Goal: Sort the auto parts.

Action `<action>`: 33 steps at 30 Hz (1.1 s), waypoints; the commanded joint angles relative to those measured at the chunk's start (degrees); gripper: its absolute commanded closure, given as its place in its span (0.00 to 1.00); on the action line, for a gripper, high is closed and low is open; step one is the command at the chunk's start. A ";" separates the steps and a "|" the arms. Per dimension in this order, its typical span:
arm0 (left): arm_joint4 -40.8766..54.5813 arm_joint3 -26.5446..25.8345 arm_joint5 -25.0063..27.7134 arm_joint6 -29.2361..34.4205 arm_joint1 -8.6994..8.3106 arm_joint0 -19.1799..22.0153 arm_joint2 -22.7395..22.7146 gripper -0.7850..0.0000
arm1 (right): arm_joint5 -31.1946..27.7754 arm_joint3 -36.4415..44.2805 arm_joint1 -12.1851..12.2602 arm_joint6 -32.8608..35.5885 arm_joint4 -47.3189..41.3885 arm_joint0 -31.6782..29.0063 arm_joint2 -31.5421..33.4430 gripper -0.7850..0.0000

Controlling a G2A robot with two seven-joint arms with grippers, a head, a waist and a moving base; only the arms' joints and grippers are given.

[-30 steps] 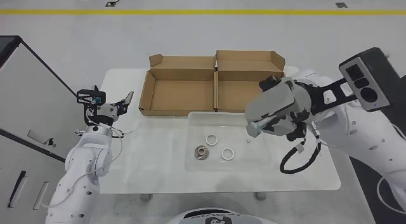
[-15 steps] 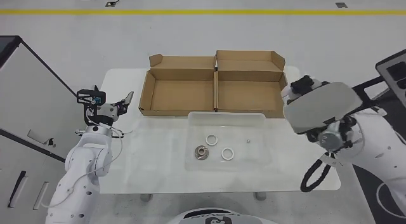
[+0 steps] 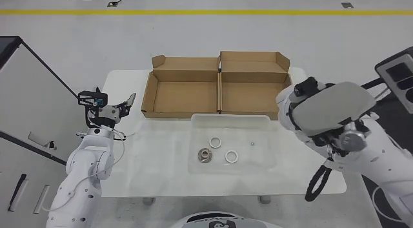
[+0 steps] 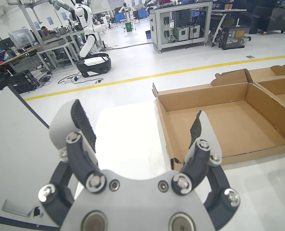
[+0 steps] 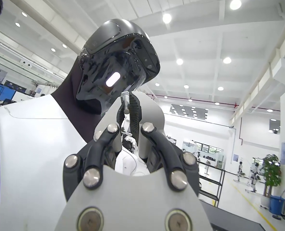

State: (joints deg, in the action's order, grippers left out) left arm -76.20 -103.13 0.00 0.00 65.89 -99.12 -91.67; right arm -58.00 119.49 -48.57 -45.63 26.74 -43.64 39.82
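Note:
A clear tray (image 3: 230, 120) in the middle of the table holds two white rings (image 3: 215, 142) (image 3: 231, 157), a metal round part (image 3: 204, 155) and a tiny piece (image 3: 252, 143). My right gripper (image 5: 128, 108) is raised off the table at the right, pointing up, and is shut on a small threaded metal bolt (image 5: 125, 102) that sticks out past its fingertips. The right arm (image 3: 329, 108) hangs by the table's right edge. My left gripper (image 3: 120, 106) (image 4: 137, 114) stands open and holds nothing, over the table's left edge beside the left cardboard box (image 4: 229, 121).
Two open, empty cardboard boxes (image 3: 184, 97) (image 3: 251, 97) sit side by side behind the tray. A white panel (image 3: 32, 99) stands off the table's left side. Bare table lies to the left of and in front of the tray.
The right arm has swung from above the tray's right part out to the table's right side and turned upward with the bolt. The left arm has stayed still.

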 commanded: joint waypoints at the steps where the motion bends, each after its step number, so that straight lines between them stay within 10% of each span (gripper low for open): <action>1: 0.00 0.00 0.00 0.00 0.00 0.00 0.00 0.00 | 0.00 -0.98 -0.18 1.43 0.86 0.27 -0.47 1.00; 20: 0.00 0.00 0.00 0.00 0.00 0.00 0.00 0.00 | 2.73 -0.71 -0.37 22.30 -7.03 -3.10 2.85 1.00; 33: 0.00 0.00 0.00 0.00 0.00 0.00 0.00 0.00 | 2.45 3.21 -2.01 24.11 -12.28 -7.87 6.39 1.00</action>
State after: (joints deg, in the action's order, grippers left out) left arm -76.20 -103.13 0.00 0.00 65.89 -99.12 -91.67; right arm -55.35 122.54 -50.40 -21.19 14.65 -51.21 45.96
